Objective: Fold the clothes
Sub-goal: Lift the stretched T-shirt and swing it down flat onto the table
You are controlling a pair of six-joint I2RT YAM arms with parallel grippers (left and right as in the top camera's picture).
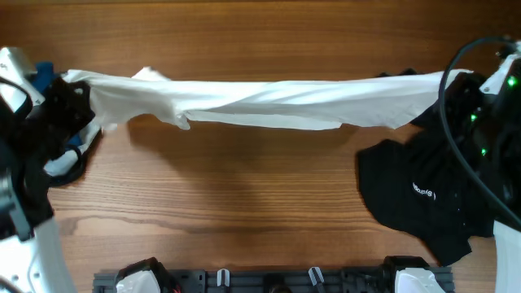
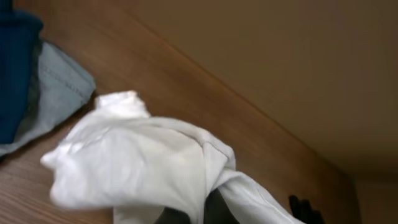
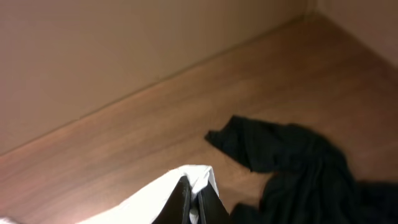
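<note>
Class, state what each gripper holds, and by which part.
The white shirt, stretched between them: the left gripper pinches one end, the right gripper the opposite end.

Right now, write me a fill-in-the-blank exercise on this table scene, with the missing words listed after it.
1. The shirt stretched between the left claw and the right claw is ____ in colour.
2. The crumpled garment lying near the right claw is ____.
3. The table has a top of ____.
4. The blue cloth lies beside the ____ claw.

Missing words: white; black; wood; left.
</note>
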